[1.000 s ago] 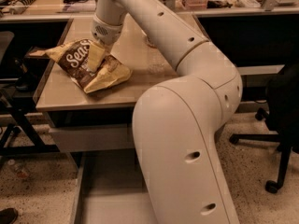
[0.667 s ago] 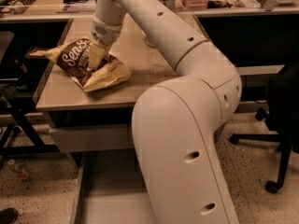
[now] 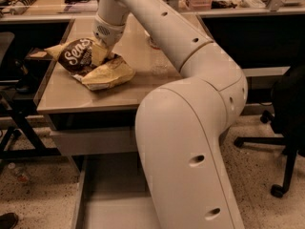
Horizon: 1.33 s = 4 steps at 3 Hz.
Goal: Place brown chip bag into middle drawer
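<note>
Brown desks stand in this room, and the floor is pale with little dark specks. One desk with a tan top is in the middle. A long table with small things on it runs behind its back edge. A black chair on wheels stands past the right edge.

A big white robot arm rises in front of the desk's front edge and bends over the top toward the left edge. At its end, the gripper points down and touches the brown chip bag. I cannot tell if it is squeezing the bag or just pressing on it.

The brown chip bag lies on the desk top near the left edge, about halfway between the back edge and the front edge. Its dark middle has white letters. One pale yellow end points toward the front edge.

Below the front edge is a grey drawer front. Lower down, the middle drawer is pulled out toward us. Its flat grey floor is bare, and the arm hides its right side.
</note>
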Each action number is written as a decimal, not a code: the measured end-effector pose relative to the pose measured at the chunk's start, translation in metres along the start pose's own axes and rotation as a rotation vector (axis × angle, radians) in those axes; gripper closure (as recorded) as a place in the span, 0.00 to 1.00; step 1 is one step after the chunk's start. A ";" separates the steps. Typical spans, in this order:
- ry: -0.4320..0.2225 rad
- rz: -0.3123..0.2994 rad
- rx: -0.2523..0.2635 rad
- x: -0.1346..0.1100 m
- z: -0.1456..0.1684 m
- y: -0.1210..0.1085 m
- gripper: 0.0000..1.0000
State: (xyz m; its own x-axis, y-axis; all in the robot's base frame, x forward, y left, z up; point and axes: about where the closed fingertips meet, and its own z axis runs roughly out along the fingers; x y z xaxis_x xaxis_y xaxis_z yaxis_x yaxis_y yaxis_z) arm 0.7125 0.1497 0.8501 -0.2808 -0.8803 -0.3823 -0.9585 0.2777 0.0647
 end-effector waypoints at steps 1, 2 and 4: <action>0.000 0.000 0.001 -0.001 -0.003 0.000 1.00; -0.001 -0.020 0.016 -0.002 -0.016 0.012 1.00; -0.008 -0.043 0.040 0.021 -0.044 0.059 1.00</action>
State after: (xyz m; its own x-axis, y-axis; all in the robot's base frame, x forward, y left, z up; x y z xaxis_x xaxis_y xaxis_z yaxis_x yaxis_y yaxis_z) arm 0.6483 0.1302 0.8866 -0.2391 -0.8886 -0.3915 -0.9668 0.2552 0.0111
